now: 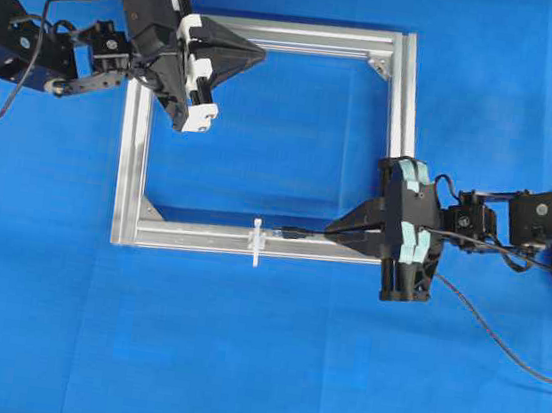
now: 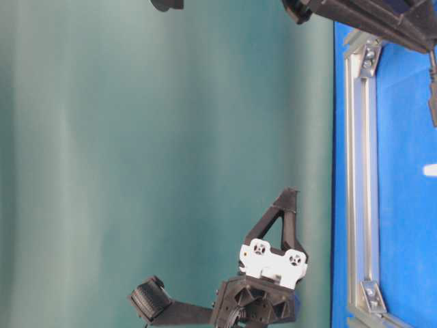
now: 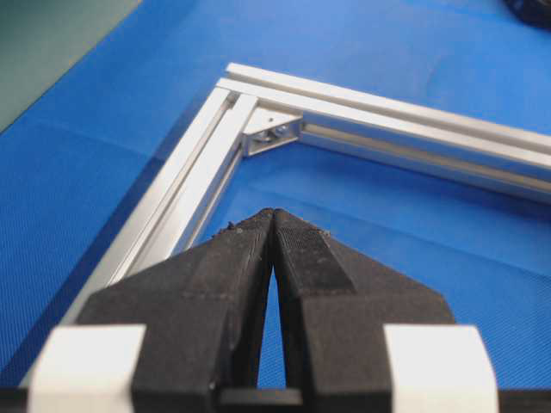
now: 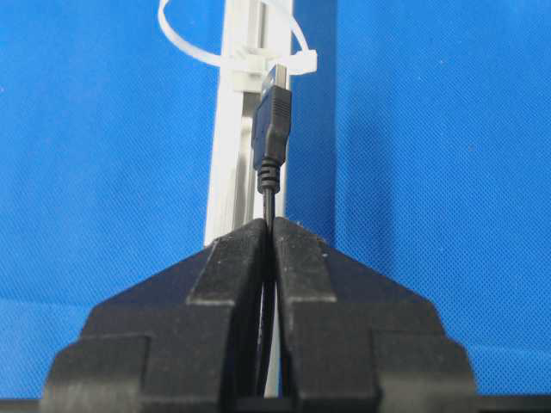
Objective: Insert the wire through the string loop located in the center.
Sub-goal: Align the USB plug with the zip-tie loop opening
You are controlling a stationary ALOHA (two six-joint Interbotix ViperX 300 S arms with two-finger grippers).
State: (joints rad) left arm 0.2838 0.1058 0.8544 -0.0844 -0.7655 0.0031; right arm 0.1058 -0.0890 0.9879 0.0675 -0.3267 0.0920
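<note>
Blue cloth [image 1: 256, 365] covers the bench edge to edge; a plain teal-grey wall [image 2: 171, 137] backs it in the table-level view. Silver aluminium frame [image 1: 130, 169], rectangular, lies flat near the bench middle, closer to the far edge, with corner brackets inside its corners.

String loop [image 1: 256, 241]: white tie fixed across the frame's near bar, roughly mid-bar. In the right wrist view it arches up as a thin white ring [image 4: 185, 39] over the bar, its lock head at the right.

Right gripper [image 1: 338, 232] sits over the near bar by the frame's near-right corner, fingers pointing along the bar toward the loop. Jaws pinched together on the wire [image 1: 500, 350], clamped just behind the plug. Plug tip [image 4: 274, 120] sticks out ahead of the fingertips, lined up with the bar, its end right at the loop; whether it has entered the ring cannot be told. Overhead, the plug [image 1: 293, 234] appears just right of the tie. Rest of the wire trails back past the wrist and off the bench's right edge.

Left gripper [image 1: 257, 56] hovers over the frame's far bar near the far-left corner, fingers [image 3: 297, 249] pressed together, nothing between them. It is well apart from the loop and the wire.
</note>
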